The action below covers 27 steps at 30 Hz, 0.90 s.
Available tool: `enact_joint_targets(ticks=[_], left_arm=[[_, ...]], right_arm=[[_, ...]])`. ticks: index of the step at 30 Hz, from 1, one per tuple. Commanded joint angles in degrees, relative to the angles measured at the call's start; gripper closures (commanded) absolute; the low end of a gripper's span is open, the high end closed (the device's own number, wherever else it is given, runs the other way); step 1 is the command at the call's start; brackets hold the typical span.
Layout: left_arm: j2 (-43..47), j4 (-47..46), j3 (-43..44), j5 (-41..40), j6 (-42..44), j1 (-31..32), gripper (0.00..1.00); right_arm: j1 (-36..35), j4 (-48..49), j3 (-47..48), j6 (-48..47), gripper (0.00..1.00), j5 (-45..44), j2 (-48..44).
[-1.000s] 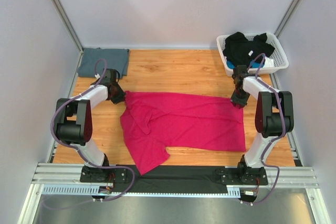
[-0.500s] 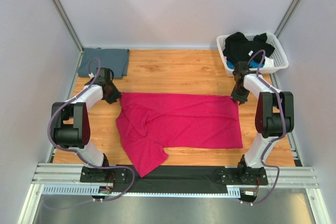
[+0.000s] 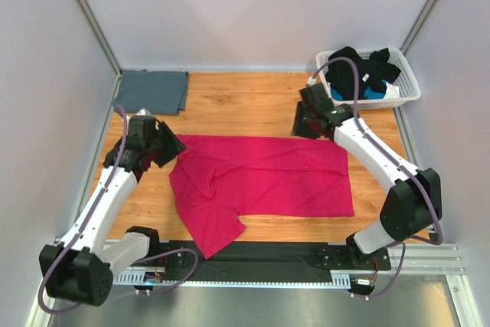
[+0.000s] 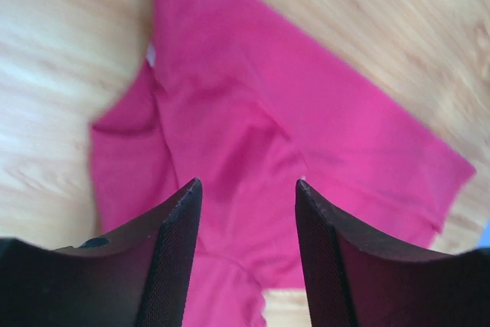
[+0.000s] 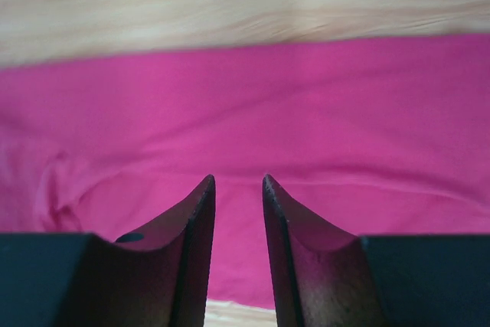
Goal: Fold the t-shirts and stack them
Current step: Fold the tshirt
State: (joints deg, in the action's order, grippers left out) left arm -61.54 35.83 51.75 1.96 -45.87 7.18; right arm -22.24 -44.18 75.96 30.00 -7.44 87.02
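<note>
Left claw point(image 4: 249, 185) hangs with jaws well apart and empty over the sleeve end of the pink shirt point(image 3: 268, 181). Right claw point(image 5: 239, 180) has jaws narrowly parted, also empty, by the shirt's far edge. Cloth under the left claw is rumpled, sleeve bunched. Judgement: flatten that sleeve first, then pinch the edges at both ends together so the fold lands straight. Grey shirt point(image 3: 149, 89) lies folded beyond the left claw, a white basket point(image 3: 407, 80) beyond the right. Wooden table point(image 3: 245, 101), smooth; pale walls point(image 3: 268, 13) close three sides.

Bright, even light, soft shadows; both wrist views blurred.
</note>
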Motion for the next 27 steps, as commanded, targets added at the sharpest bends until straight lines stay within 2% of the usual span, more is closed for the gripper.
enact_joint_targets(ticks=[1,7,10,16,20,27], left_arm=[[5.0,2.4,-6.1,1.6,-9.3,4.6,0.43],[7.3,4.6,-11.5,1.9,-10.8,12.1,0.44],[7.0,0.7,-15.6,4.2,-10.6,14.0,0.45],[8.8,-7.7,-22.5,5.2,-11.5,15.0,0.46],[7.8,-13.3,-26.6,4.8,-12.4,15.8,0.46],[4.1,-19.6,-27.9,5.4,-13.9,18.6,0.46]], right_arm=[[-8.7,5.5,-2.8,5.8,0.67,4.4,0.2],[-23.7,11.3,-4.2,9.8,0.68,3.9,6.0],[-28.8,13.6,-4.2,11.4,0.69,0.1,9.3],[-32.2,19.6,-5.8,16.4,0.72,-2.0,14.2],[-32.9,19.8,-6.1,19.8,0.73,-3.2,15.3],[-33.7,20.0,-6.0,20.0,0.73,-2.8,16.0]])
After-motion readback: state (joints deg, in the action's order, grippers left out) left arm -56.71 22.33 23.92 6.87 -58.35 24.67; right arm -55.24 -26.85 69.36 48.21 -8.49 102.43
